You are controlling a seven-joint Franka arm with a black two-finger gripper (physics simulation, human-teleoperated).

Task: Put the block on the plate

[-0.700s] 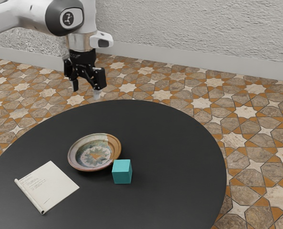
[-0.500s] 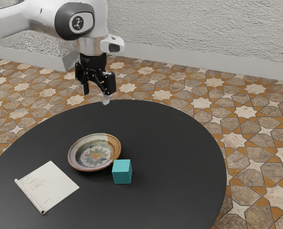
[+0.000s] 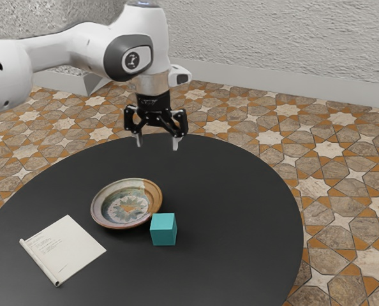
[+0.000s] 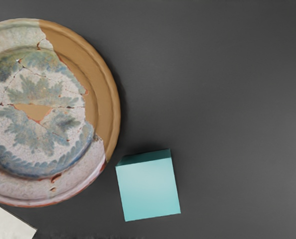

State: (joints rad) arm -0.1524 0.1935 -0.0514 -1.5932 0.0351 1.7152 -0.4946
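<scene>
My gripper (image 3: 157,144) hangs in the air above the far part of the table, its two fingers wide apart with nothing between them, so it is open. The teal block (image 3: 163,230) rests on the table right beside the plate (image 3: 127,203), on the exterior view's right of it and a little nearer the camera. In the wrist view the block (image 4: 149,190) lies near the rim of the plate (image 4: 102,89); the plate, patterned with a tan section, holds nothing.
A white paper sheet (image 3: 67,248) with a rolled edge lies on the black round table (image 3: 234,204), toward the exterior view's left. In the wrist view, one corner of the paper (image 4: 7,223) shows near the plate.
The arm has swung toward the exterior view's right, bringing my gripper over the table's far part, and my hand has turned. The block, plate and paper have stayed where they were.
</scene>
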